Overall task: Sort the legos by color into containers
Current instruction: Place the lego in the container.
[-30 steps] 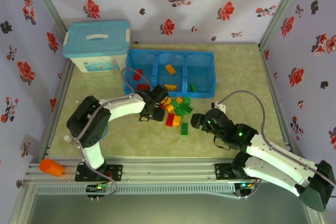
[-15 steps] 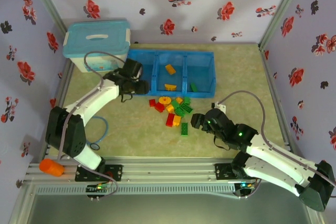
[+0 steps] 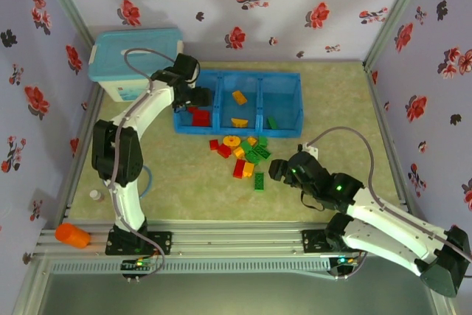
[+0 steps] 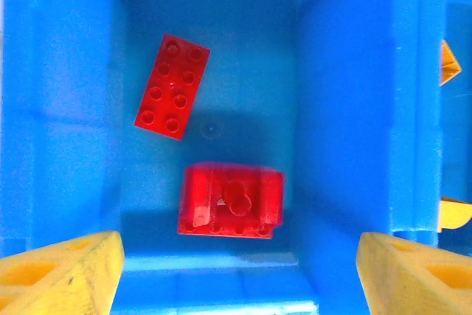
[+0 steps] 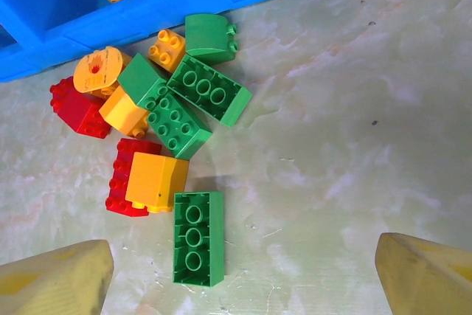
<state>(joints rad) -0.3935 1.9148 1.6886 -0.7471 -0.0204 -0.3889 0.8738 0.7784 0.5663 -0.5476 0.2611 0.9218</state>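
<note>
The blue tray (image 3: 290, 79) has three containers side by side. My left gripper (image 3: 196, 98) hovers open over the left one, its yellow fingers (image 4: 59, 271) wide apart. Below it lie three red legos: a flat one (image 4: 172, 86) and a blurred one (image 4: 231, 201) over another flat one, free of the jaws. The middle container holds yellow legos (image 3: 239, 97), the right one a green lego (image 3: 272, 122). A mixed pile of legos (image 3: 245, 153) lies in front of the tray. My right gripper (image 5: 240, 278) stands open just near of an upside-down green lego (image 5: 198, 237), touching nothing.
A white storage box with a teal lid (image 3: 136, 64) stands left of the tray, close to my left arm. An orange object (image 3: 71, 235) rests on the front rail at the left. Flowered walls enclose the green mat (image 3: 332, 108).
My left arm swung from the pile up to the tray's left compartment and opened; a third red brick now lies in that compartment. The right arm has stayed still.
</note>
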